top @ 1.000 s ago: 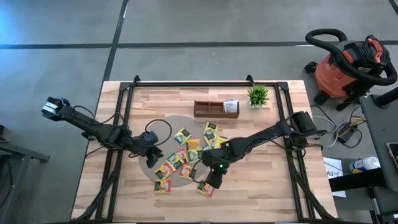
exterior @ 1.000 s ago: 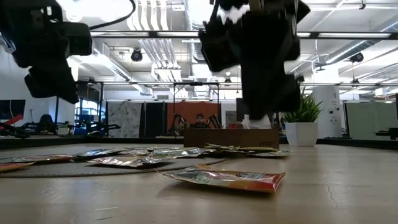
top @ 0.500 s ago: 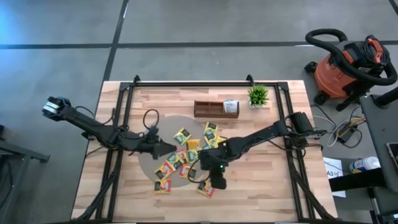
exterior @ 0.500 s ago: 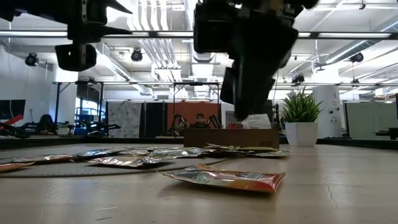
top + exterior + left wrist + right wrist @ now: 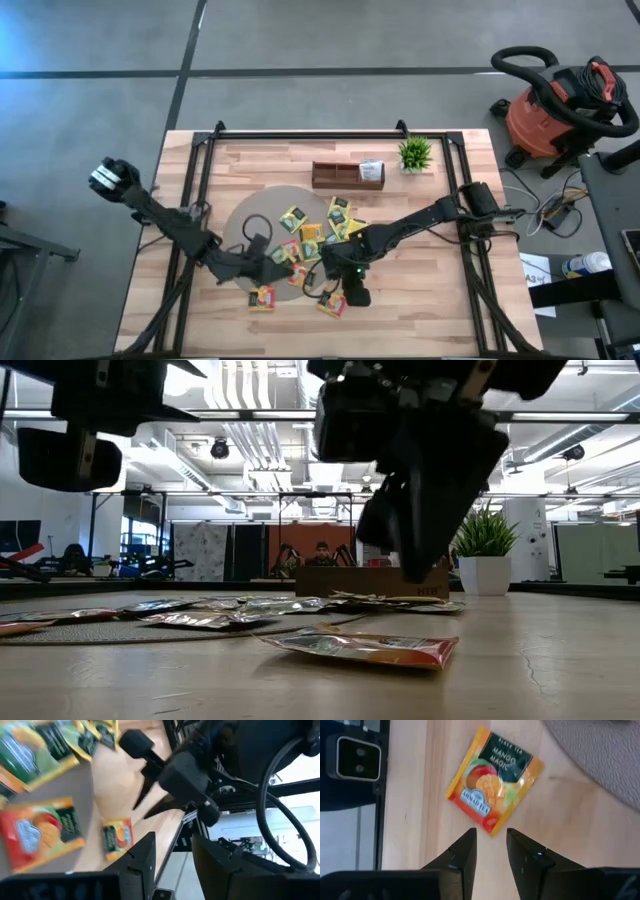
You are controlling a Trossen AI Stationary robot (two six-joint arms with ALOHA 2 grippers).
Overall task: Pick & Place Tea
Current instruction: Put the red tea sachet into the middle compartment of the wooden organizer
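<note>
Orange sachet (image 5: 492,785) flat on worktop (image 5: 420,300), right gripper (image 5: 490,851) above it, fingers open, empty; left gripper (image 5: 172,862) fingers open over tea pile (image 5: 300,240).

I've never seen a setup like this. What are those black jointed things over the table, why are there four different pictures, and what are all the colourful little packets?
The black things are two robot arms, each ending in a two-finger gripper. One picture looks straight down from above, one looks level across the table, and two come from cameras on the arms' wrists, looking past their own fingers.

The colourful squares are tea sachets, scattered mostly on a round grey mat. Behind them stand a wooden tray and a small potted plant.

The right gripper is open and holds nothing, poised above an orange mango sachet lying alone on the wood near the table's front. The left gripper, also open and empty, hovers near the mat's front edge by another sachet.
</note>
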